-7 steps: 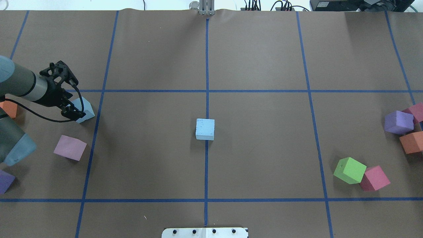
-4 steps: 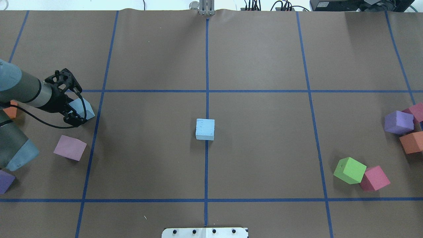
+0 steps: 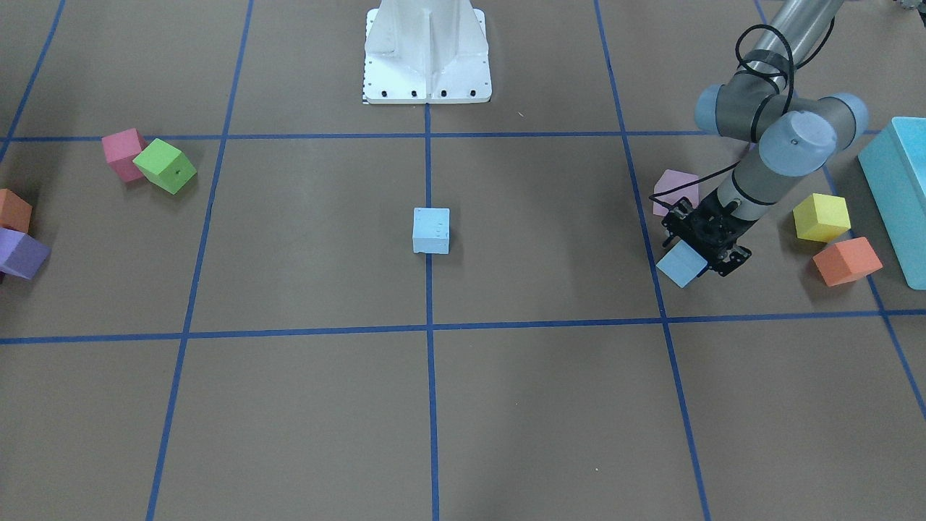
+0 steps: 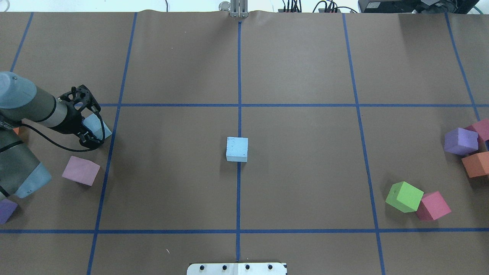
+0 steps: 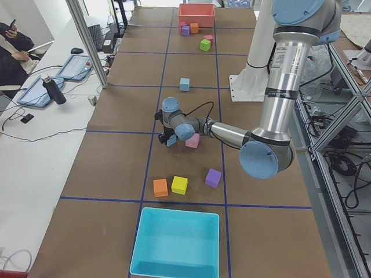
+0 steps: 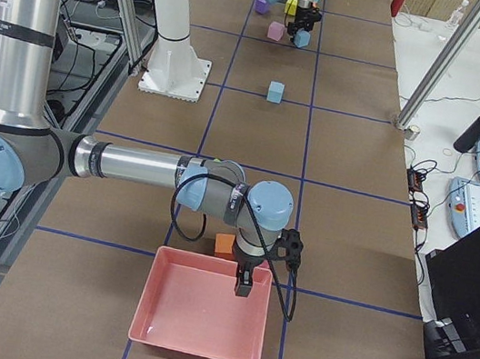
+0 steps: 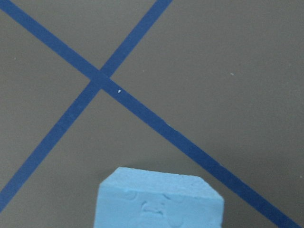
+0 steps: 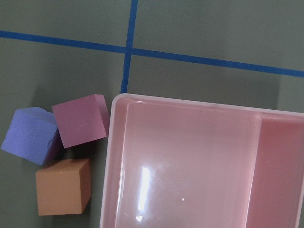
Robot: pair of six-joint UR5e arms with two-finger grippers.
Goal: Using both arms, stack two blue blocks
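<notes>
The job at this moment looks like securing the outer blue block (image 4: 95, 125) at the far left of the overhead view, just left of a vertical tape line (image 4: 114, 126). The left claw (image 3: 694, 252) is down at it, and the wrist view shows the block low and centred. The fingers themselves are hidden, so I cannot tell whether they have closed on it.

To do this well, the fingers should meet two opposite flat faces, not the corners, because the block sits turned against the grid. Foam gives, so a firm but not crushing squeeze is wise. A straight lift should avoid dragging it toward the lilac-pink cube (image 4: 80, 170) nearby. Over the centre blue block (image 4: 237, 149), the wrist will likely need turning so the edges line up, and the release should be low.

The right claw (image 6: 243, 288) hangs over a pink tray (image 6: 149, 335) at the bottom of the right-side view, well away. It is fully opened.

Both blocks are pale sky-blue foam cubes. The outer one shows shallow pits on the face toward the wrist camera. The centre one sits square on the bench (image 4: 305, 172), astride the middle tape line, with faint marks on top.
</notes>
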